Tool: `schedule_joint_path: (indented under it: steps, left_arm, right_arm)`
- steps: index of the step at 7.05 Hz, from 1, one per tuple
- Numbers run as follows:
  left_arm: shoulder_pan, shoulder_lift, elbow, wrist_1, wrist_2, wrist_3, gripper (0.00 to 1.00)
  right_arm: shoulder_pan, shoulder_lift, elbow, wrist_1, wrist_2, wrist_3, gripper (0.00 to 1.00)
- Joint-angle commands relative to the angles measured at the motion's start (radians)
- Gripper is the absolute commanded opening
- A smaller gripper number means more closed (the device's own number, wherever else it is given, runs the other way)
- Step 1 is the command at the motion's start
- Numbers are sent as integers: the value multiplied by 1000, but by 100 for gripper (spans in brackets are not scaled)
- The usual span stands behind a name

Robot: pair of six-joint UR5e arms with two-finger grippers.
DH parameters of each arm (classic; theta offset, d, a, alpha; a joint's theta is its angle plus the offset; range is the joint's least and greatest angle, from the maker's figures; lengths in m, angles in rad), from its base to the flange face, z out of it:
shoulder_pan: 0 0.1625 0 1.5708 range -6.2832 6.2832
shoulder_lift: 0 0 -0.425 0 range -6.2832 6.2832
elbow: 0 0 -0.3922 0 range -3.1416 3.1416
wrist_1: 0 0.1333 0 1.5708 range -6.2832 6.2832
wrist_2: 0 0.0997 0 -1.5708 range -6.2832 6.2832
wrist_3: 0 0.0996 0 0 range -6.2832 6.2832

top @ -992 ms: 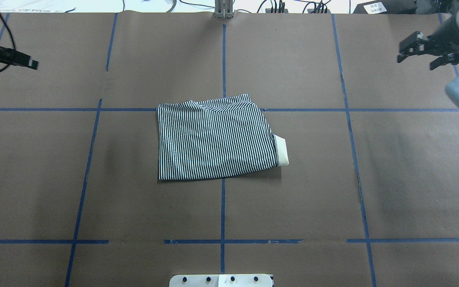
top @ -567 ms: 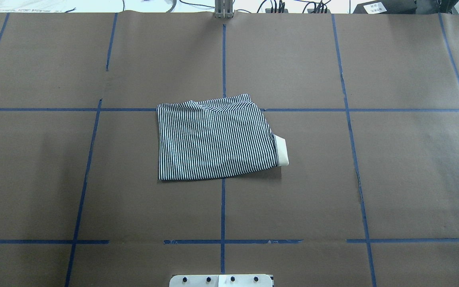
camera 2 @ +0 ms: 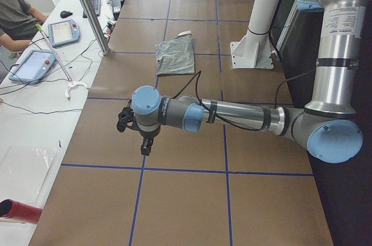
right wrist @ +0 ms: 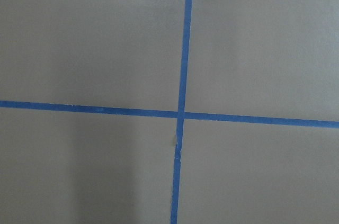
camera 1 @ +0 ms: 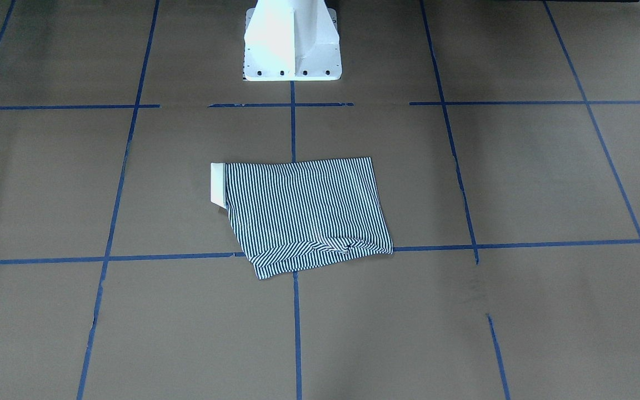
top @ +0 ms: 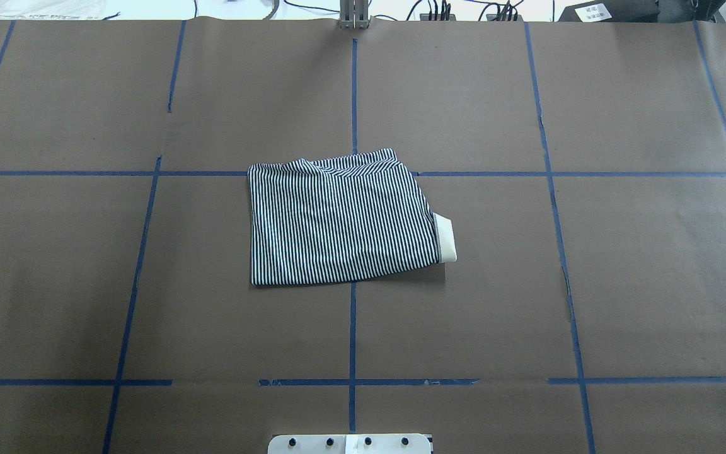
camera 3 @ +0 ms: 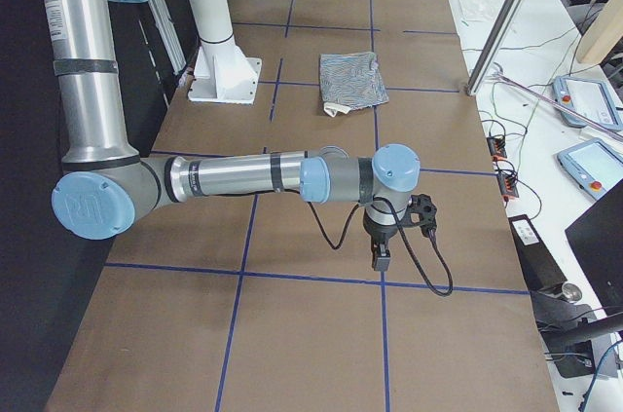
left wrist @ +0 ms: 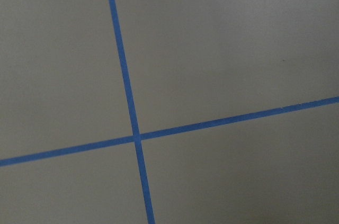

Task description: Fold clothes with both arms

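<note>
Overhead exterior: noting polo shirt (top: 338, 221) lying folded on counter (top: 590, 284), collar (top: 446, 238) peeking out; judging folding essentially done. Left claw (camera 2: 135, 135), right claw (camera 3: 399, 232) hanging well away; opening, cannot tell.

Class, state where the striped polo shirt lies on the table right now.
In the overhead view the folded striped polo shirt lies mid-table across the central tape line, cream collar toward the robot's right.

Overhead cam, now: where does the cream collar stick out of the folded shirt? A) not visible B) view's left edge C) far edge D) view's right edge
D: the cream collar pokes out past the right edge of the folded striped shirt, on the robot's right side.
</note>
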Motion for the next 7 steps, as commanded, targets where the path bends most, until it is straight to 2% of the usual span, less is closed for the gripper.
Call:
schedule_joint_path:
  steps: [1,3,4,5,6,7]
  left_arm:
    - [-31,22,-41,45,76,42,100]
    - [-26,71,-84,46,94,49,100]
    - [-26,74,-91,49,94,52,100]
    - [-19,138,-87,42,95,50,100]
    - [-19,172,-76,-28,83,43,100]
    - [-19,171,-84,-18,80,43,100]
  right_arm:
    - [-50,-9,9,-2,-3,-6,100]
    - [-118,-15,9,-1,-5,-6,100]
    - [-123,-15,6,2,-3,-4,100]
    - [-123,-18,4,4,4,-2,100]
    - [-123,-18,4,5,14,2,100]
    - [-124,-18,0,5,14,5,100]
